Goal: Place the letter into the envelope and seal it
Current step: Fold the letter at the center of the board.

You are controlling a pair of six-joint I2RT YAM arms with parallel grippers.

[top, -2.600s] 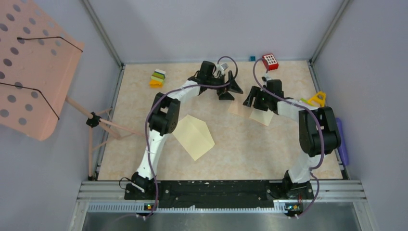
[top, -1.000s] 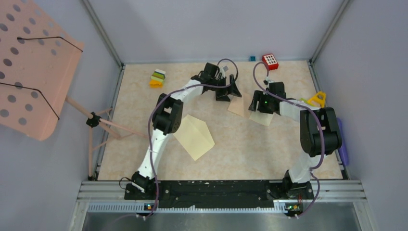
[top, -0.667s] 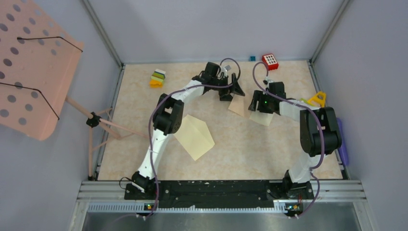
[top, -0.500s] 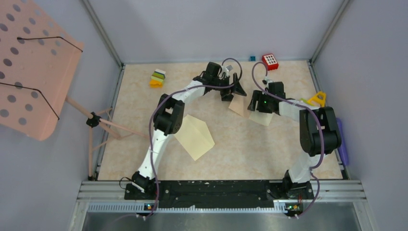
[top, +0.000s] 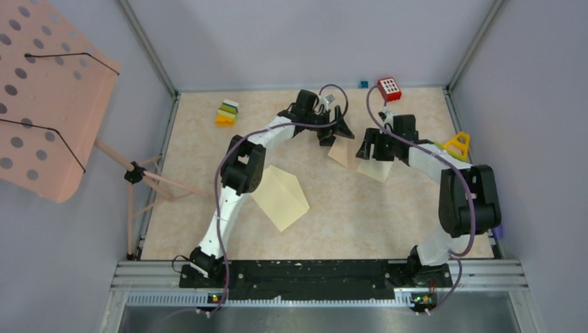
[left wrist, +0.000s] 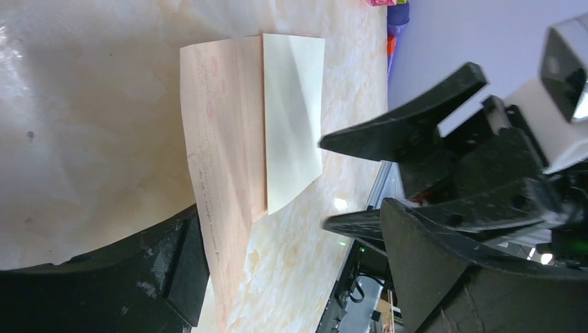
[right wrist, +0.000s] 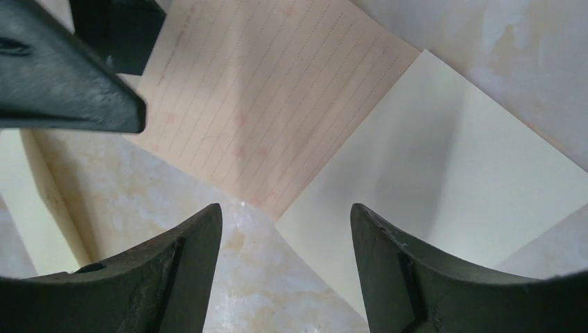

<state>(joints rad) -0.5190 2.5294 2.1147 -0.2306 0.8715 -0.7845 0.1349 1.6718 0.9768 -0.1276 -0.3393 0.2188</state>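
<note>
Hovering over lined letter [right wrist: 277,104]: left pincer [left wrist: 289,216], right pincer [right wrist: 284,211] both spread, empty. Paper likely light, limp; pinch edge off desk [right wrist: 277,284].

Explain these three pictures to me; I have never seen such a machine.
This is a robot: two jointed arms bolted at the near edge of the table, each ending in two jaws. The overhead picture looks down from behind them, showing the left arm and right arm reaching toward the far side. The other two pictures come from wrist cameras, so the dark shapes at their bottom edges are that arm's own jaws. On the table lie a pale yellow envelope, flap open, near the left arm, and, under both sets of jaws, a lined peach sheet meeting a plain pale sheet. Small coloured items sit near the far edge. Both sets of jaws are open; nothing is held.
</note>
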